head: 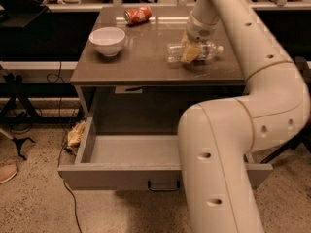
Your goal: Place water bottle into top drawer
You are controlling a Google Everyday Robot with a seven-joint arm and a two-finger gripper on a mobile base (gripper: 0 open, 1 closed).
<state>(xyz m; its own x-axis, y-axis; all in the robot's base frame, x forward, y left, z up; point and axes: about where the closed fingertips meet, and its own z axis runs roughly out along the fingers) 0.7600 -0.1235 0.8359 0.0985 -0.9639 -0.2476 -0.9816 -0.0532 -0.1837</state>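
The water bottle (210, 49) is clear and crinkled and lies on its side on the right part of the grey-brown table top (146, 57). My gripper (190, 53) is down on the middle of the bottle and hides that part of it. The top drawer (107, 177) is pulled out wide below the table top. Its grey inside shows nothing in it, and its dark handle (163, 185) sits on the front panel. My arm covers the drawer's right part.
A white bowl (108, 40) stands on the table's left part. A red soda can (138, 15) lies at the back. My large white arm (228, 144) fills the right foreground. Cables and a yellow rag (76, 133) lie on the floor to the left.
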